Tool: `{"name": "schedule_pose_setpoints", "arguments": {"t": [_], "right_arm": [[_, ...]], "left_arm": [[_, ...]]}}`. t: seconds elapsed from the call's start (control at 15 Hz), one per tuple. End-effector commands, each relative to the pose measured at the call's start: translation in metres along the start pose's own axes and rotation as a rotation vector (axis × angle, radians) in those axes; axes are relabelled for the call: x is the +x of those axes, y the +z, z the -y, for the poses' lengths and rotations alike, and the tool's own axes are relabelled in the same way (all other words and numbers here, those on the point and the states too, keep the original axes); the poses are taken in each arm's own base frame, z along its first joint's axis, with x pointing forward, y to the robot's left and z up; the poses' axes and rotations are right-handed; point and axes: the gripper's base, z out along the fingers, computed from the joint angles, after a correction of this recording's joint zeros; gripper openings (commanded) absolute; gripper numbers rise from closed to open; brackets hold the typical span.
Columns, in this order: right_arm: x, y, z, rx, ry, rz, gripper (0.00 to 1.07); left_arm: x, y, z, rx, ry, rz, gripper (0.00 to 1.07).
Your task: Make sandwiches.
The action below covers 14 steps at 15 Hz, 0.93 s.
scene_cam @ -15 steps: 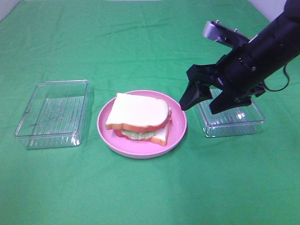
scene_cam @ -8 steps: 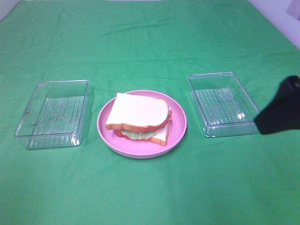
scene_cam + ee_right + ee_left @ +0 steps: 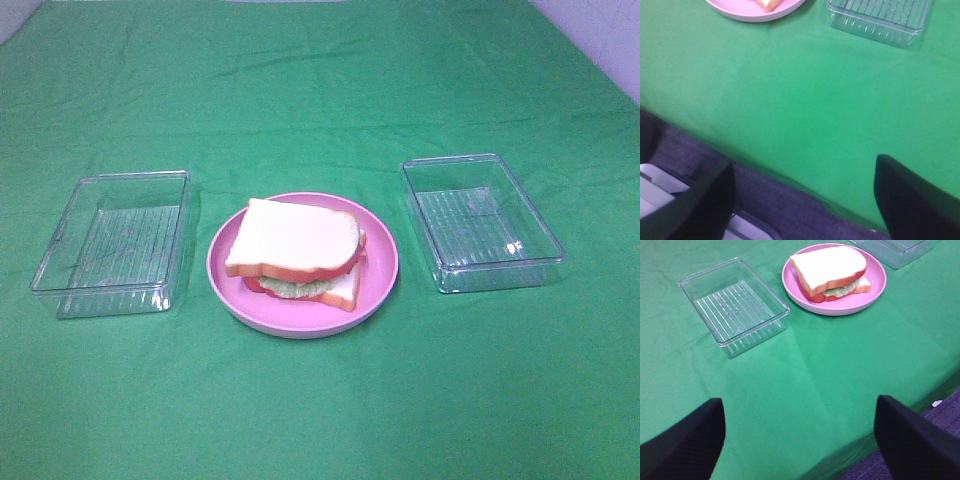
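A stacked sandwich lies on the round pink plate in the middle of the green cloth: white bread on top, red strips and pale green lettuce beneath, another slice under them. The left wrist view shows the same sandwich far ahead of my left gripper, whose black fingers stand wide apart with nothing between them. My right gripper is open too, hanging over the table's near edge, with only a corner of the sandwich in its view. Neither arm appears in the high view.
Two clear ribbed plastic trays flank the plate, one on the left and one on the right; both hold nothing. The green cloth ends at the near table edge, with dark floor below it.
The right arm, which hovered over the right tray a second ago, has pulled back to the right and out of the high view. Sandwich, plate and trays stayed put.
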Motion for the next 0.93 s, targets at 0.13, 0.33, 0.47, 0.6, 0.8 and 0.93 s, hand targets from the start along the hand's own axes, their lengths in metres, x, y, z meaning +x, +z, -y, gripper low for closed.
{"name": "schedule_pose_setpoints", "arguments": {"t": [0.13,0.33,0.47,0.6,0.8,0.93], "right_arm": [[0.0173,-0.0134,-0.0002,0.075,-0.030,0.171,0.73],[0.0216,-0.0169,0.0004,0.096,-0.005,0.205,0.73],[0.0216,-0.0169,0.0003,0.095,-0.001,0.206,0.73],[0.0216,-0.0169,0.0003,0.095,-0.001,0.206,0.73],[0.0216,-0.0169,0.0003,0.095,-0.001,0.206,0.73],[0.0216,-0.0169,0.0003,0.095,-0.001,0.206,0.73]], "left_arm": [[-0.0005,-0.0007,0.0008,0.015,0.005,0.015,0.78],[-0.0005,-0.0007,0.0007,0.014,0.005,0.015,0.78],[-0.0005,-0.0007,0.0006,0.013,0.001,0.015,0.78],[-0.0005,-0.0007,0.0006,0.013,0.001,0.015,0.78],[-0.0005,-0.0007,0.0006,0.013,0.001,0.015,0.78],[-0.0005,-0.0007,0.0006,0.013,0.001,0.015,0.78]]}}
